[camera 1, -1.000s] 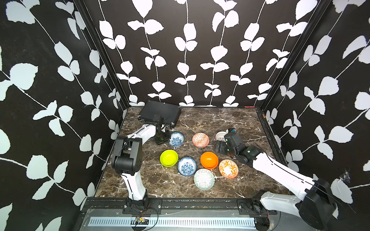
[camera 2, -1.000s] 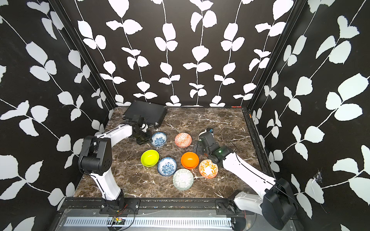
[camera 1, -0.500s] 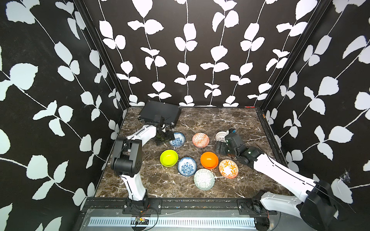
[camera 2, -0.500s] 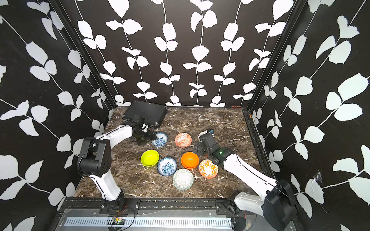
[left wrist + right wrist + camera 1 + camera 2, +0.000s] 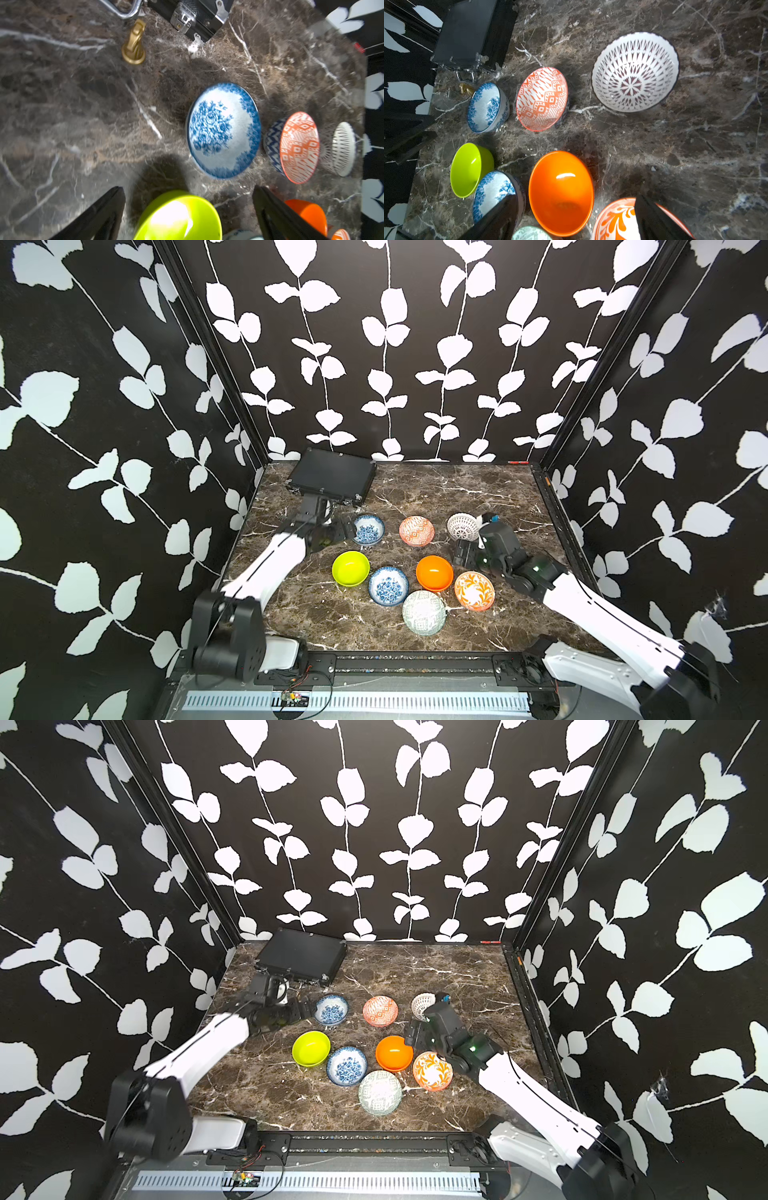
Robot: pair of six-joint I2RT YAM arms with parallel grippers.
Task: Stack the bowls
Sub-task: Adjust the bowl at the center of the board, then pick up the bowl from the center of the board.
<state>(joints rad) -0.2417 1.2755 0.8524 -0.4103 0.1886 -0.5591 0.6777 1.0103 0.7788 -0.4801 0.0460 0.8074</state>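
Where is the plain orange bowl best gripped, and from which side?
On the plain orange bowl, pinch the far rim from above, one finger inside, one outside: it sits upright, marble is bare there; the leaf-pattern bowl, pale green bowl and nearer blue floral bowl crowd its near side.

Bright overhead light leaves white glare on the plain orange bowl (image 5: pixel 560 193) and lime bowl (image 5: pixel 178 218), with soft shadows beside each. The left wrist view is smeared, while both top views are sharp.
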